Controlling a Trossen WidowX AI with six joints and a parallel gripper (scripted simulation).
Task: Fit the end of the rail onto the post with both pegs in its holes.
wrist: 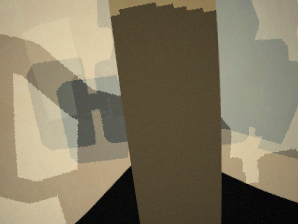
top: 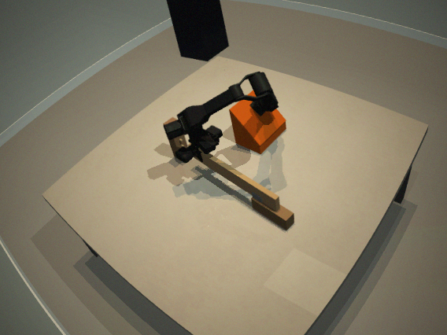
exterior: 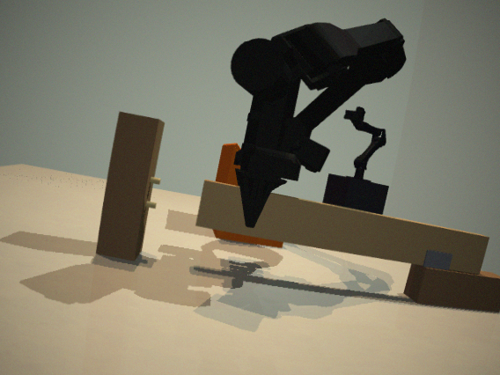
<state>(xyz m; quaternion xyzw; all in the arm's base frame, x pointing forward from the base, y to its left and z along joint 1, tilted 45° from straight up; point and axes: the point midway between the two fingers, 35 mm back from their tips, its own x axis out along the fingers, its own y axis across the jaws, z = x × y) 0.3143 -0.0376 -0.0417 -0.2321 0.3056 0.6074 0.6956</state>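
The rail (top: pixel 240 178) (exterior: pixel 343 229) (wrist: pixel 170 100) is held off the table near its near end. My gripper (top: pixel 199 156) (exterior: pixel 251 224) (wrist: pixel 161 171) is shut on it, one finger on each side. The rail's far end sits at the bracket (exterior: pixel 437 260) on the footboard block (top: pixel 271 217) (exterior: pixel 453 288). The post (top: pixel 173 143) (exterior: pixel 129 185) stands upright beyond the near end, with a gap between them. Its upper peg (exterior: pixel 155 180) and lower peg (exterior: pixel 151 205) are bare, at about the height of the rail's end. The rail looks near level, perhaps slightly raised at the near end. The holes are hidden.
An orange wedge-shaped block (top: pixel 244 126) (exterior: pixel 226 163) stands behind the rail, under the arm. A black pillar (top: pixel 198 31) stands beyond the table's back corner. A black box (exterior: pixel 356 194) with a small arm on it shows in the background.
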